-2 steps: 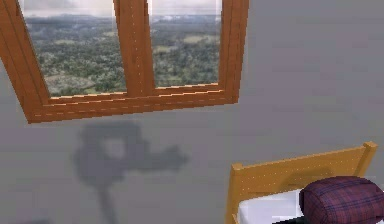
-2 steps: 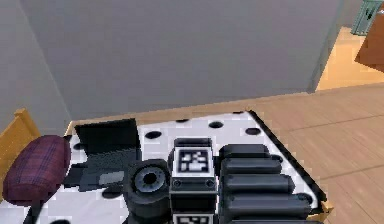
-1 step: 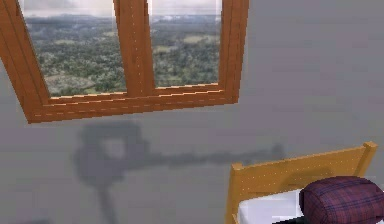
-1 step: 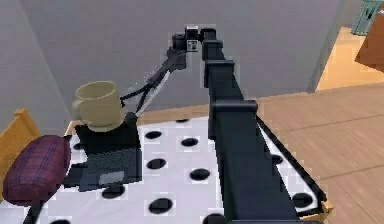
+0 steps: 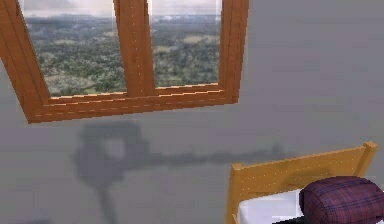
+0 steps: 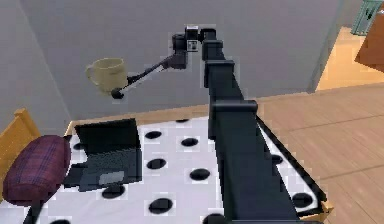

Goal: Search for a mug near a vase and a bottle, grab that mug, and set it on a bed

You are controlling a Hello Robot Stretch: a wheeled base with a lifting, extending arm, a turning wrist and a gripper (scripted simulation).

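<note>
Against the grey wall (image 6: 60,40) in the arm side view, we see the claw (image 6: 118,91) holding a cream mug (image 6: 104,73). The mug hangs at the far end of the thin fingers (image 6: 145,74), clear of every surface. We cannot tell more of the fingers' state than that. The dark arm (image 6: 235,130) rises from the bottom edge across the bed (image 6: 185,140), whose white cover carries black dots. On that cover lies an open dark laptop (image 6: 108,150), lower in the picture than the mug. A plaid maroon pillow (image 6: 38,168) rests just left of the laptop, beside the wooden headboard (image 6: 14,132). Wooden floor (image 6: 335,120) shows to the right of the bed. In the forward view, a wood-framed window (image 5: 135,92) sits in the wall, with the headboard and pillow at lower right
</note>
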